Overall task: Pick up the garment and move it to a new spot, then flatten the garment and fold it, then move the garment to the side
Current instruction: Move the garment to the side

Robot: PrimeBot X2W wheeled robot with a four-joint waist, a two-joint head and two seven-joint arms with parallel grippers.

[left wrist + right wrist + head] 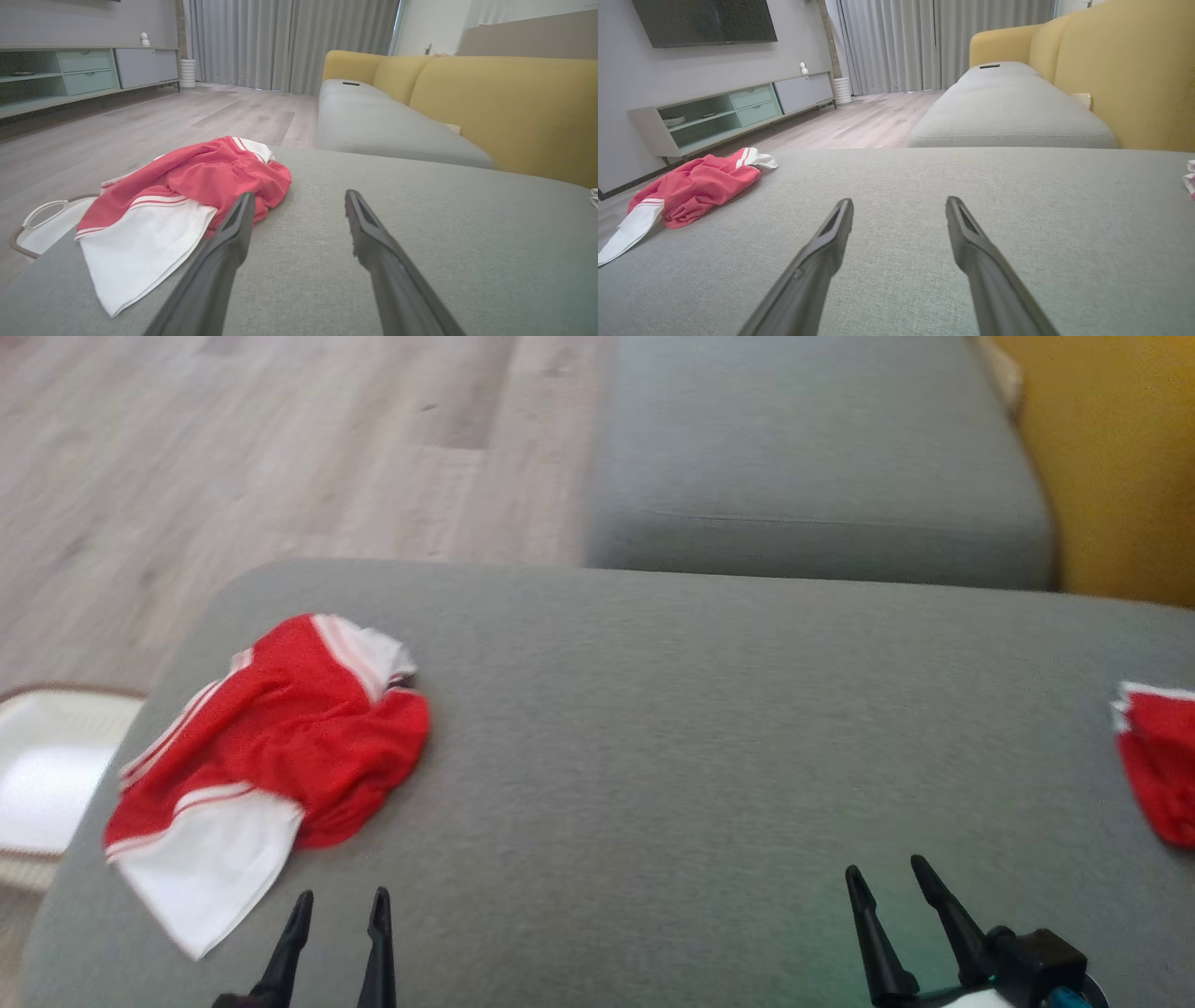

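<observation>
- The left gripper [341, 896], 2 long dark fingers at 7 o'clock in the head view, stands spread and empty above the broad grey fabric cushion [653, 709]. The right gripper [887, 868] at 5 o'clock is likewise spread and empty.
- The crumpled red-and-white fabric garment [280, 747] lies in a heap at 9 o'clock on the cushion, just beyond the left fingertips at their 11 o'clock. Its white panel reaches close to the cushion's rounded edge.
- Risk 1: a pinch that catches just the top fold probably lifts 1 layer, so the rest trails and lands bunched when set down.
- Risk 2: a pull toward 9 o'clock could slide the cloth over the edge toward the white basket with a brown woven rim [47, 775] on the pale wooden floor [233, 448].
- Risk 3: a second red-and-white cloth [1158, 765] lies at 3 o'clock, so a new spot chosen too far that way could overlap the 2 pieces.
</observation>
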